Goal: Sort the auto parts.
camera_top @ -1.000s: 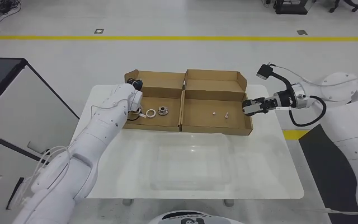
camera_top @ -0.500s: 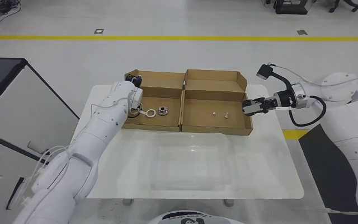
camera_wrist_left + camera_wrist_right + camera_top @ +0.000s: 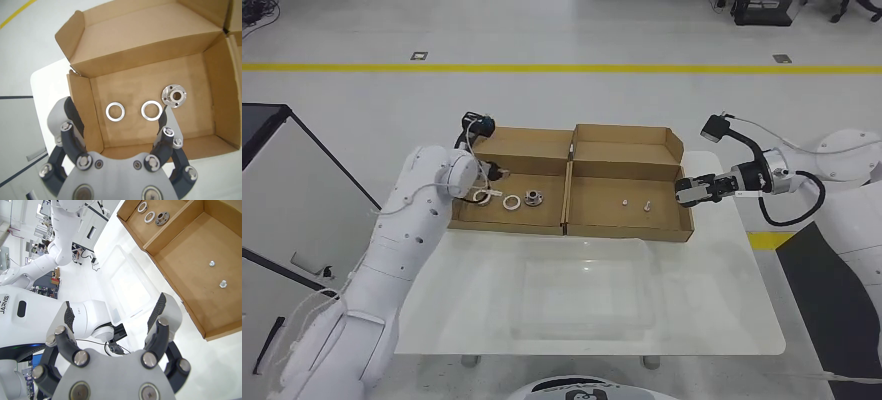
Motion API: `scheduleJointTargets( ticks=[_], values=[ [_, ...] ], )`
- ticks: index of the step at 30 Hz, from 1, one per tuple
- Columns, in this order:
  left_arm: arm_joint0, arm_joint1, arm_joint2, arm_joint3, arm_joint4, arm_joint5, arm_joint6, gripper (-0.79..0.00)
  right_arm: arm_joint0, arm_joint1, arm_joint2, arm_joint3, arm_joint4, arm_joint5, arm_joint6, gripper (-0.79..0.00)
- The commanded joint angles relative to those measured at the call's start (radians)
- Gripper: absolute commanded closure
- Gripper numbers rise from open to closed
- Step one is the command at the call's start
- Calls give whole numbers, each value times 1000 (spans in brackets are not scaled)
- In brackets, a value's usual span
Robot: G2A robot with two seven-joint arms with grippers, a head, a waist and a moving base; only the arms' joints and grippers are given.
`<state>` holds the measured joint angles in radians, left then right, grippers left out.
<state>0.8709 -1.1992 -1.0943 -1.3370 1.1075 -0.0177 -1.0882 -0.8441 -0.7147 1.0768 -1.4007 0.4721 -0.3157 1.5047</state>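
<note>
Two cardboard boxes sit side by side at the table's far side. The left box (image 3: 542,215) holds two flat metal rings (image 3: 115,111) (image 3: 151,110) and a flanged hub (image 3: 174,95). In the top view the rings (image 3: 482,196) (image 3: 512,202) and the hub (image 3: 533,196) lie in a row. My left gripper (image 3: 117,106) hangs open above that box's left wall, holding nothing. The right box (image 3: 632,228) holds two small bolts (image 3: 212,263) (image 3: 222,283). My right gripper (image 3: 682,192) stands open and empty just outside that box's right wall.
A clear plastic tray (image 3: 587,262) lies on the white table in front of the boxes, seen too in the right wrist view (image 3: 130,279). Both boxes have raised back flaps. A light grey cabinet (image 3: 282,190) stands left of the table.
My left gripper has lifted and drawn back from the left box's floor, and a second ring now lies uncovered at the left. The right arm has not moved.
</note>
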Motion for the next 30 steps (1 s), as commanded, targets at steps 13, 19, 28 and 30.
scheduleJointTargets(
  ticks=[13, 19, 28, 30],
  values=[
    [256, 78, -379, -250, -493, -457, 26, -785, 0, 0, 0, 0, 0, 0, 0, -785],
    [301, 100, -473, -268, -761, -598, -17, -785, 0, 0, 0, 0, 0, 0, 0, -785],
    [322, 124, -523, -256, -962, -653, -63, -785, 0, 0, 0, 0, 0, 0, 0, -784],
    [323, 127, -522, -257, -970, -652, -63, -785, 0, 0, 0, 0, 0, 0, 0, -784]
  ],
)
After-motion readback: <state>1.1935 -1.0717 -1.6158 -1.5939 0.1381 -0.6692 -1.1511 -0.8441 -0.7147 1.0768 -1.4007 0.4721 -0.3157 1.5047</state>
